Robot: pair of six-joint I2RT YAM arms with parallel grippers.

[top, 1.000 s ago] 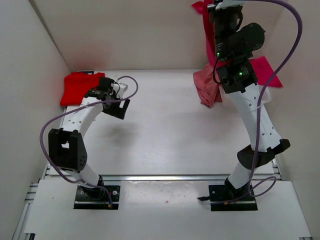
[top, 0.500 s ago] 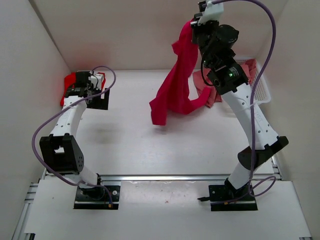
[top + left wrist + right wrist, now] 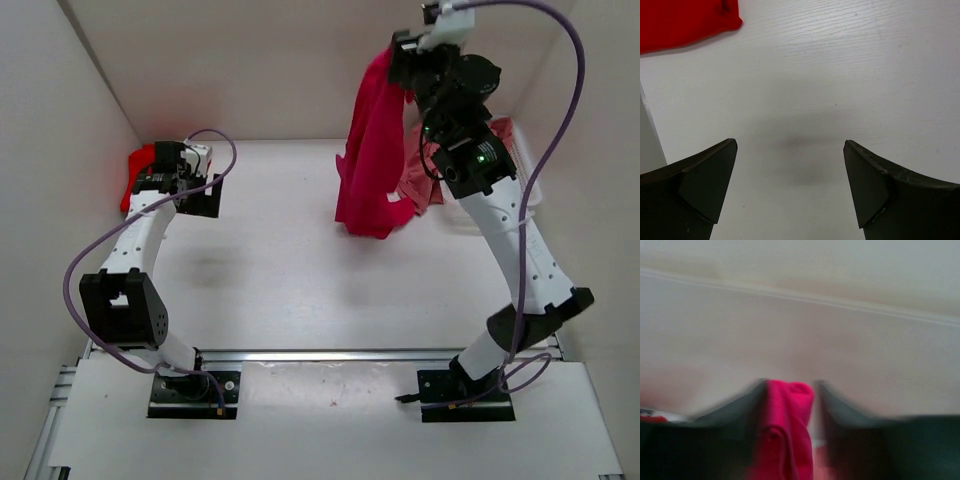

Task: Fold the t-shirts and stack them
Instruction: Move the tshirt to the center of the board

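Bright, even, diffuse light from above; the counter (image 3: 300,270) carries only a faint soft shadow at left. The left wrist view is sharp, with a dim shadow smudge between the jaws. The right wrist view is heavily blurred, jaws and shirt (image 3: 785,425) smeared.

White arms (image 3: 512,245) with black joints (image 3: 125,305), lilac cables (image 3: 80,268) and dark-fingered claws (image 3: 790,150).

white table (image 3: 300,280), plain white walls (image 3: 250,70)
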